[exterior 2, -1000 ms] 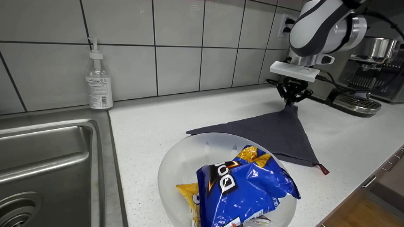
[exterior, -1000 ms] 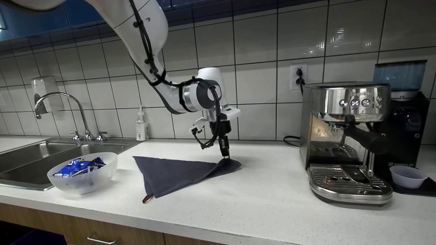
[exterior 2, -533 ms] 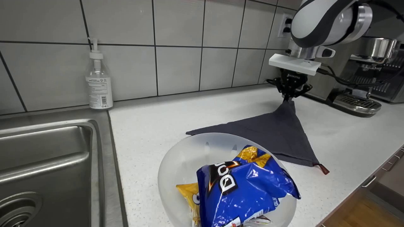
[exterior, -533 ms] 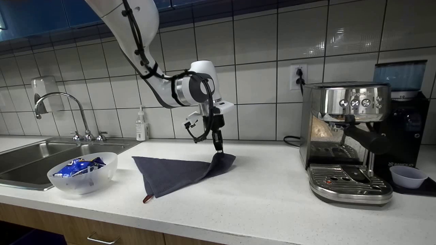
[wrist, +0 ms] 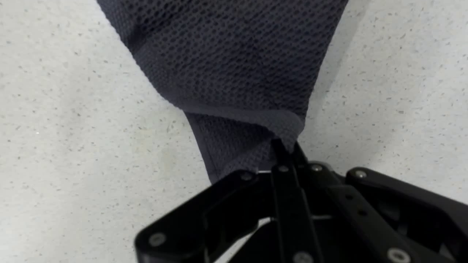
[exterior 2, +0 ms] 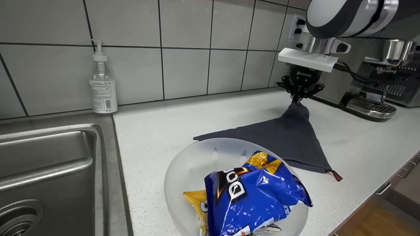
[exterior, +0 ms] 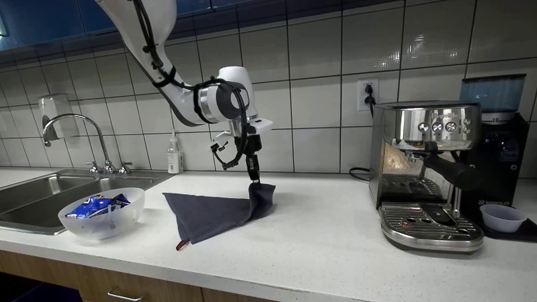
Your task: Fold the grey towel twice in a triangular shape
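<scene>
While the gripper (exterior: pixel 256 181) has its fingers (wrist: pixel 281 155) pinching the towel (exterior: pixel 209 214) by a raised end on the coffee machine (exterior: pixel 423 126) side, the flat rest lies on the counter (exterior: pixel 327 251) btwn that and the bowl (exterior: pixel 107 226), red tab (exterior: pixel 182 245) toward the front edge. Imo it's prob 2nd-fold time. Risks: pinch looks small and the towel's thin, so it could slip out n flop back; nothing weighs the flat part down, so pulling too low might drag the lot; the bit past the grip droops, so the fold may land crooked. Swing wide toward the sink (exterior 2: pixel 115 183) and the bowl could get clipped. Count fyi: 1 gripper, 1 towel w/ 1 tab, 1 bowl, 1 blue bag (exterior 2: pixel 252 196), 1 yellow bag (exterior 2: pixel 197 200) (can't tell what's under), 1 coffee machine, 1 soap bottle (exterior 2: pixel 103 88), 1 sink.
</scene>
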